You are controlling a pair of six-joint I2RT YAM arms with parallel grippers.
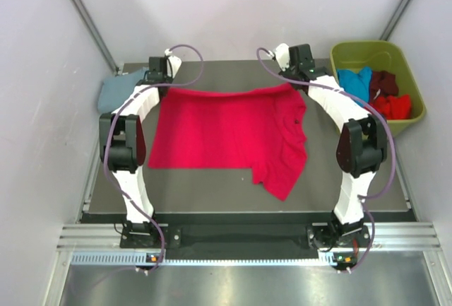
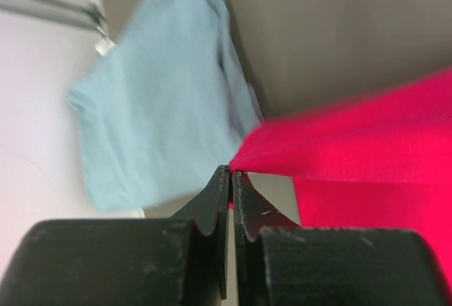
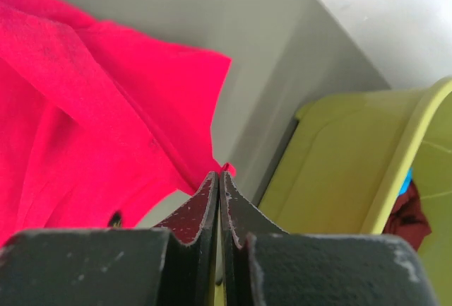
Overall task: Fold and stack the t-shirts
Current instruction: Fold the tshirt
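A crimson-red t-shirt (image 1: 226, 133) hangs stretched between my two grippers over the middle of the table, its lower part draped on the surface. My left gripper (image 1: 159, 80) is shut on the shirt's far left corner (image 2: 244, 157). My right gripper (image 1: 300, 80) is shut on its far right corner (image 3: 224, 169). A dusty blue-grey t-shirt (image 1: 119, 88) lies folded at the table's far left corner and shows in the left wrist view (image 2: 155, 108). Bright blue (image 1: 353, 81), maroon (image 1: 383, 81) and red (image 1: 393, 106) shirts lie in the bin.
An olive-green plastic bin (image 1: 409, 83) stands off the table's far right corner and shows in the right wrist view (image 3: 339, 172). White walls close in the left, back and right sides. The dark table surface (image 1: 212, 186) ends at a metal rail in front.
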